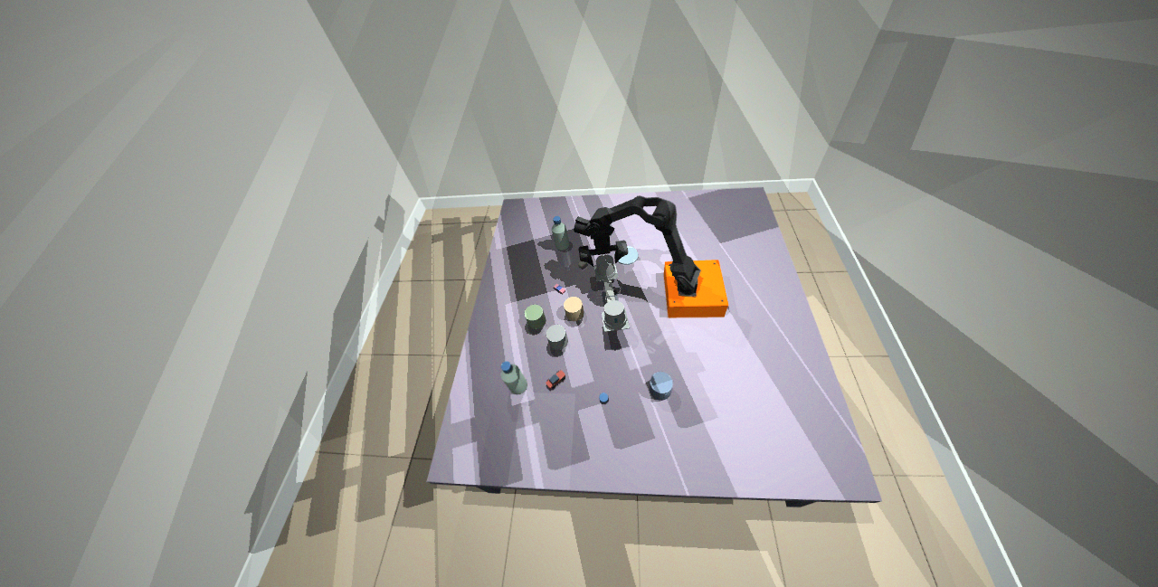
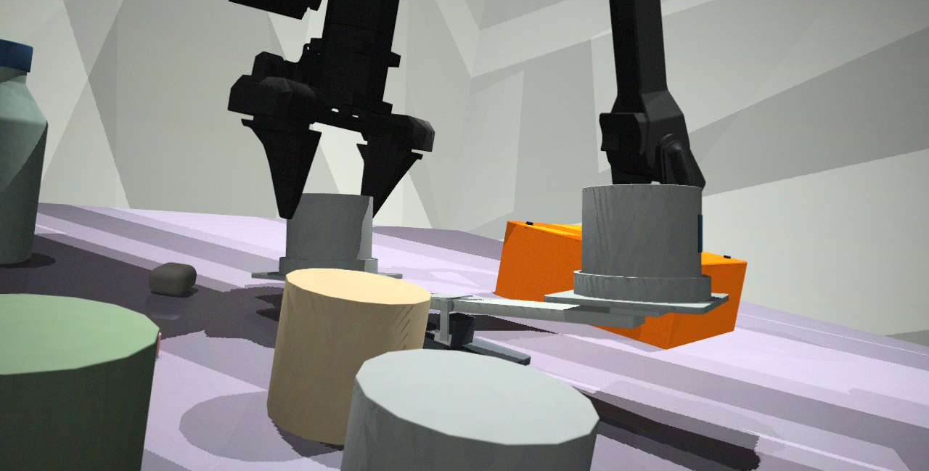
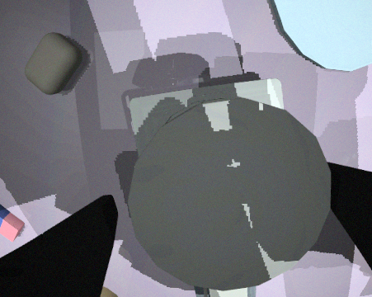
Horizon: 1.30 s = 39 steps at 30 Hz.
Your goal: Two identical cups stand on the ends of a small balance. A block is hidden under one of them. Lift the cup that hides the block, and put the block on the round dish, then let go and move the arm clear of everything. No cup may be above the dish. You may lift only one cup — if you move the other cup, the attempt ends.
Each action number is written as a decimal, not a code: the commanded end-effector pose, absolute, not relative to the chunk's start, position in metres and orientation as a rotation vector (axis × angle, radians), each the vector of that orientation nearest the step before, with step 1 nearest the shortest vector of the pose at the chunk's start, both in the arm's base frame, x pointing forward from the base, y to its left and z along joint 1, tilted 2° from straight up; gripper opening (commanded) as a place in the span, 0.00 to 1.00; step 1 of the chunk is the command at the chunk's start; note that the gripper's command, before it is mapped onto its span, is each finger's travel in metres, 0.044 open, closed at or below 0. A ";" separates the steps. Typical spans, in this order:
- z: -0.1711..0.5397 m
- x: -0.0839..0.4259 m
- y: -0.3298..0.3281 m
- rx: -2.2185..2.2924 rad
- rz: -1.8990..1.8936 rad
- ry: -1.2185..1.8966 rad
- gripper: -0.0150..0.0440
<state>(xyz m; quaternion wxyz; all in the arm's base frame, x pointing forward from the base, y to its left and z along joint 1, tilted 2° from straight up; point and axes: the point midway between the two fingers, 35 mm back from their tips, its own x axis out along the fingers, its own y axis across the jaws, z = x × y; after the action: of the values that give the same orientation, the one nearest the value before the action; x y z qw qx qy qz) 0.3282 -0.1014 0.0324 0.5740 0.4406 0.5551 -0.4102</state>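
Observation:
One grey cup (image 1: 605, 269) (image 2: 329, 240) (image 3: 218, 247) stands upside down on the balance's far end, near the dish. The other grey cup (image 1: 614, 315) (image 2: 639, 228) stands on the near end and shows a small blue patch. The balance (image 1: 610, 292) (image 2: 506, 306) (image 3: 257, 87) joins them; its tilt is hard to judge. My gripper (image 1: 602, 260) (image 2: 330, 215) (image 3: 218, 190) is open and points down, its fingertips either side of the far cup's upper part, holding nothing. The pale blue round dish (image 1: 629, 255) (image 3: 330, 33) lies beside that end. The block is hidden from view.
A stone (image 2: 172, 278) (image 3: 53, 63) and an eraser (image 1: 559, 288) (image 3: 6, 219) lie near the far cup. Tan (image 1: 573, 307) (image 2: 350, 351), green (image 1: 534, 316) (image 2: 64, 345) and pale grey (image 1: 555, 337) (image 2: 474, 396) cylinders stand beside the balance. Two bottles (image 1: 560, 238) (image 1: 515, 379) stand farther out.

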 end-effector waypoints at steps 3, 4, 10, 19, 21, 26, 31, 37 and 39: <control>0.021 0.326 -0.101 1.031 -0.969 1.304 1.00; 0.019 0.326 -0.101 1.031 -0.969 1.304 1.00; 0.010 0.326 -0.101 1.031 -0.969 1.304 1.00; 0.007 0.326 -0.100 1.031 -0.969 1.304 0.83; 0.007 0.326 -0.100 1.031 -0.969 1.304 0.81; 0.008 0.326 -0.100 1.031 -0.969 1.304 0.69; 0.012 0.326 -0.101 1.031 -0.969 1.304 0.46; 0.019 0.328 -0.101 1.031 -0.969 1.304 0.25; 0.021 0.328 -0.102 1.031 -0.969 1.304 0.25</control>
<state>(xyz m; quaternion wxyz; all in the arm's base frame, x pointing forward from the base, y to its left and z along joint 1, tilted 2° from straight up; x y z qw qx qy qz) 0.3245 -0.1001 0.0142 0.5685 0.4379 0.5603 -0.4137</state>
